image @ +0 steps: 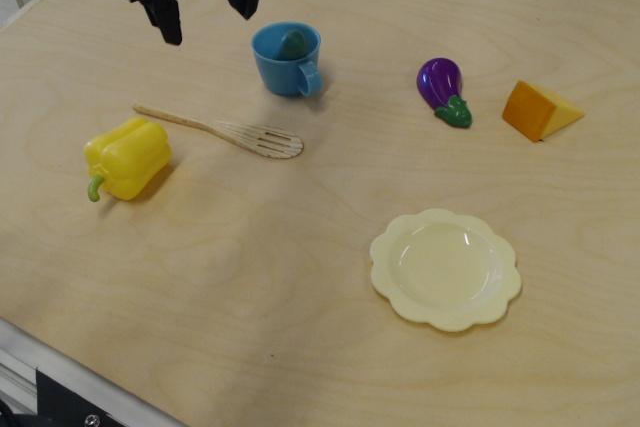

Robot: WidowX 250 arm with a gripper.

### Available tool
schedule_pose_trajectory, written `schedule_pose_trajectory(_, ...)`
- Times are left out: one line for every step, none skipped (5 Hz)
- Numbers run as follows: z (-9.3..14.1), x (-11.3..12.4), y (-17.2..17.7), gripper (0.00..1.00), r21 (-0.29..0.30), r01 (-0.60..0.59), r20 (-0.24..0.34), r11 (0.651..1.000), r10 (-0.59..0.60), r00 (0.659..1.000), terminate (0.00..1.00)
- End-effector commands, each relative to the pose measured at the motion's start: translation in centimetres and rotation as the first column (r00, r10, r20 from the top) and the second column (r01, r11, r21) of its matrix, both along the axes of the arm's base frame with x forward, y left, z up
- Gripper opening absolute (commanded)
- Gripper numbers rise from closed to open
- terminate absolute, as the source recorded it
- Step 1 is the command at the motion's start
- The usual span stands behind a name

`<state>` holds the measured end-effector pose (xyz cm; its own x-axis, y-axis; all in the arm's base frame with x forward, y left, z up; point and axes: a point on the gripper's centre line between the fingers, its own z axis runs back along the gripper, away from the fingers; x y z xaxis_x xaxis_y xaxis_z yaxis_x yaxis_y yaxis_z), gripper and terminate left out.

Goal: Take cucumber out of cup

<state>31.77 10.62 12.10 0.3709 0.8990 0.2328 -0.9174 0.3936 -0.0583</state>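
We see the cucumber [293, 43] inside the cup [285, 65]. Only its dark green rounded top shows above the blue rim, and it leans toward the far side of the cup. The cup stands upright on the table [250, 277], in the upper middle part, with its handle turned to the front right.

The gripper [209, 9] hangs in the air at the upper left of the cup, not touching anything. Its two black fingers [167, 19] point down and are spread wide apart, with nothing between them. The right one of the two fingers, as we see it, is just beside the left rim of the cup and higher than it; we cannot tell how much height there is between them.

Around the cup we find several other things. A wooden slotted spatula [222, 130] lies flat in front of the cup, near it, with its handle pointing to the left. A yellow pepper [126, 157] lies further to the front left, just beside the handle end of the spatula. To the right of the cup, well apart, lies a purple eggplant [441, 88] with a green stem, and beyond it an orange cheese wedge [539, 110]. A pale yellow plate [445, 268] with a wavy edge sits in the front right, well apart from the cup. Nothing covers the opening of the cup from above.
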Motion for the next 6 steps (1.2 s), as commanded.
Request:
schedule_pose_trajectory(3.0,4.4,0.5,1.00,-0.032,-0.044,0.205,0.998,0.050,0.977,0.00)
schedule_pose_trajectory(2.2,5.6,0.3,1.00,-0.052,-0.043,0.203,0.998,0.053,0.978,0.00)
schedule_pose_trajectory(0.6,5.9,0.3,1.00,-0.071,-0.008,0.205,0.997,0.022,0.979,0.00)
schedule_pose_trajectory(-0.8,6.2,-0.1,1.00,-0.081,0.020,0.196,0.997,-0.004,0.981,0.00)
schedule_pose_trajectory(-1.8,7.0,-0.4,1.00,-0.086,0.031,0.181,0.996,-0.016,0.983,0.00)
schedule_pose_trajectory(-2.7,7.7,-0.1,1.00,-0.104,0.032,0.155,0.994,-0.015,0.988,0.00)
